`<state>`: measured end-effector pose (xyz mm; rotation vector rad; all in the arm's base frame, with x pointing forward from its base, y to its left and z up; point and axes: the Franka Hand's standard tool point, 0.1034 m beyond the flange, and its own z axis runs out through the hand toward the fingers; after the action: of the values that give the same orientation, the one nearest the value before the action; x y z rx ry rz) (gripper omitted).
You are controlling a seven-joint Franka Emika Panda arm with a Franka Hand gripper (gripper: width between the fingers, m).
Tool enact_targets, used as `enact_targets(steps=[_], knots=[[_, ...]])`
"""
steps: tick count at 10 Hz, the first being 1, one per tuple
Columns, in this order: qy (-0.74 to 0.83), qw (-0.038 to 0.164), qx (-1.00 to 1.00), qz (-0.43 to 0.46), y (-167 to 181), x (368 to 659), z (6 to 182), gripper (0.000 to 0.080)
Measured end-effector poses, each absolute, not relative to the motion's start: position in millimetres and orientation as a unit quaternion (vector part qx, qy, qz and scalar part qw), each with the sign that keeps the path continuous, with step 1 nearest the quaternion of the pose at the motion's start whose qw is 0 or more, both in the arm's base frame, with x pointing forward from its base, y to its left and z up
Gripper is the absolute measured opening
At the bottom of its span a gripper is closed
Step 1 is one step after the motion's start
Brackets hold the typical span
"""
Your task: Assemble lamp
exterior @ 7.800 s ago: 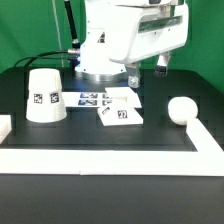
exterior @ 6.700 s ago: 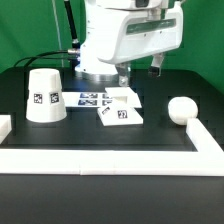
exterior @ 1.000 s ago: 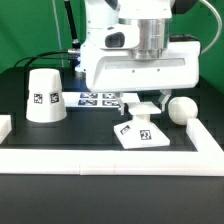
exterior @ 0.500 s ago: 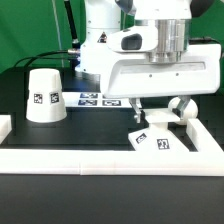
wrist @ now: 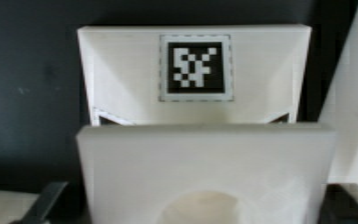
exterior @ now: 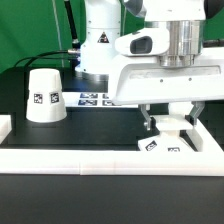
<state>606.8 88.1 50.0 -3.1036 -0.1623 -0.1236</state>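
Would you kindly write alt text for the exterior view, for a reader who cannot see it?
A white robot arm's two-finger gripper grips a small flat square white plastic lamp base with a square tag, beside the white rim bordering the black table. A white truncated-cone lamp shade stands at the exterior view's left, beside the marker board.

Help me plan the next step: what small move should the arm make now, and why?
Probably keep the end effector closed and slide further right, into the rim's corner. It appears closed on the base, which already lies by the front wall at the exterior view's right, but not yet in the corner; the shade stands untouched.
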Motion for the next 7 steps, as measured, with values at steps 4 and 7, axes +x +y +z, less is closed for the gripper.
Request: enact_targets(steps=[4, 7], knots=[[0.005, 0.024, -0.999, -0.036, 97.2, 610.8, 50.2, 0.0537], [0.008, 0.023, -0.999, -0.038, 100.2, 611.1, 50.1, 0.0537]])
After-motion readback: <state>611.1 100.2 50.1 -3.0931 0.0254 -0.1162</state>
